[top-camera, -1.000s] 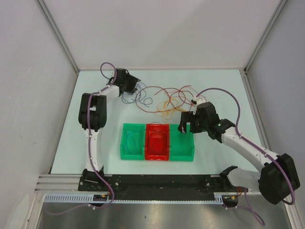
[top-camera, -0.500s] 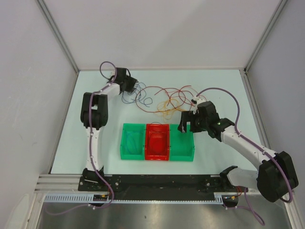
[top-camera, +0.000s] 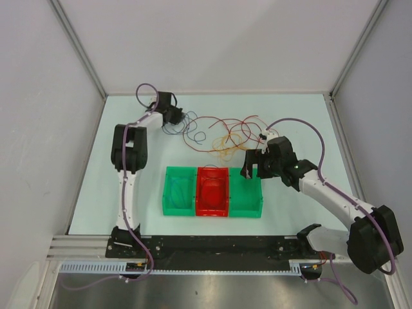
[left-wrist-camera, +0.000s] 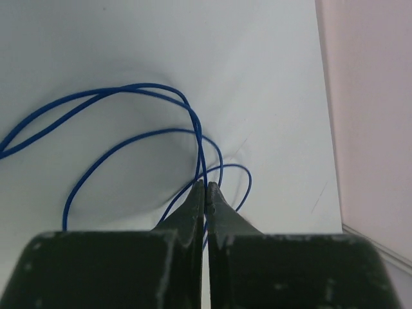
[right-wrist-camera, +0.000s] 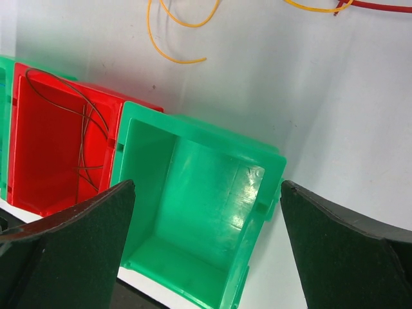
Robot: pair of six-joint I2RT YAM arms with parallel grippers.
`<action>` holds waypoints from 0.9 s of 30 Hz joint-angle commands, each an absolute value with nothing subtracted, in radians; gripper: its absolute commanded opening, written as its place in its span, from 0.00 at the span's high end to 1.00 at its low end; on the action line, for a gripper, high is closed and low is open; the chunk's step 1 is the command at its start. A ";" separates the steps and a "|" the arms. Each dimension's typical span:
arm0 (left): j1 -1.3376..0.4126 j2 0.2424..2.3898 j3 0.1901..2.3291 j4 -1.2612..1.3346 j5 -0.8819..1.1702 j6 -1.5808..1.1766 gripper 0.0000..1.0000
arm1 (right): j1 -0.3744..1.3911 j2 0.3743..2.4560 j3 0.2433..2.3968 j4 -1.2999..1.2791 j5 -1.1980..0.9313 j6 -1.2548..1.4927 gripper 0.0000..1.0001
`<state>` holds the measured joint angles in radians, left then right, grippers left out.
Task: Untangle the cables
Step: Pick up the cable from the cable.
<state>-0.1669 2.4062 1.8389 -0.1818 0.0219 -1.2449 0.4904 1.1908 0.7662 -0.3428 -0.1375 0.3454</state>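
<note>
The cables lie tangled at the back of the table: blue loops [top-camera: 175,131] on the left, red strands [top-camera: 219,121] in the middle, yellow-orange loops [top-camera: 226,145] among them at their front. My left gripper [top-camera: 179,118] is at the blue loops. In the left wrist view it [left-wrist-camera: 206,185] is shut on the blue cable [left-wrist-camera: 129,91], which runs between the fingertips. My right gripper [top-camera: 252,168] hangs open over the right green bin [right-wrist-camera: 199,126], with nothing between its fingers [right-wrist-camera: 207,187]. Yellow-orange cable [right-wrist-camera: 168,58] and a red end [right-wrist-camera: 380,6] lie beyond that bin.
Three bins stand in a row in front of the cables: a green one [top-camera: 168,201], a red one [top-camera: 212,213] and another green one [top-camera: 260,205]. A thin looped cable [right-wrist-camera: 84,129] lies in the red bin [right-wrist-camera: 38,167]. White walls close in the table's back and sides.
My left gripper has closed on the blue cable and drawn slightly left. The right arm has stayed where it was, still open.
</note>
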 commanded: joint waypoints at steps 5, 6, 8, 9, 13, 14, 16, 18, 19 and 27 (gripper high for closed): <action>-0.160 2.125 1.867 -0.170 0.023 -1.143 1.00 | 0.486 1.140 0.769 -0.330 -0.182 0.383 0.00; -0.161 2.077 1.871 -0.169 0.040 -1.129 1.00 | 0.488 1.131 0.772 -0.333 -0.187 0.385 0.00; -0.163 2.037 1.897 -0.131 0.075 -1.112 1.00 | 0.488 1.120 0.781 -0.345 -0.189 0.390 0.00; -0.163 2.013 1.917 -0.123 0.137 -1.097 1.00 | 0.486 1.115 0.785 -0.350 -0.189 0.394 0.00; -0.181 1.980 2.121 -0.219 0.251 -0.996 1.00 | 0.488 1.086 0.799 -0.376 -0.187 0.406 0.00; -0.187 1.976 2.228 -0.244 0.267 -0.968 1.00 | 0.488 1.082 0.802 -0.376 -0.189 0.411 0.00; -0.207 1.936 2.322 -0.323 0.262 -0.875 1.00 | 0.489 1.071 0.805 -0.383 -0.189 0.414 0.00; -0.221 1.876 2.344 -0.319 0.253 -0.797 1.00 | 0.491 1.057 0.810 -0.387 -0.190 0.423 0.00; -0.222 1.843 2.320 -0.307 0.252 -0.784 1.00 | 0.491 1.054 0.811 -0.390 -0.189 0.425 0.00; -0.218 1.585 1.996 -0.226 0.342 -0.684 1.00 | 0.508 1.032 0.821 -0.393 -0.201 0.456 0.00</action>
<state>-0.2226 1.6371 2.1078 -0.2432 0.2630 -0.7811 0.4942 1.0653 0.7757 -0.3927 -0.1818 0.4278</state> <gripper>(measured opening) 0.010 0.995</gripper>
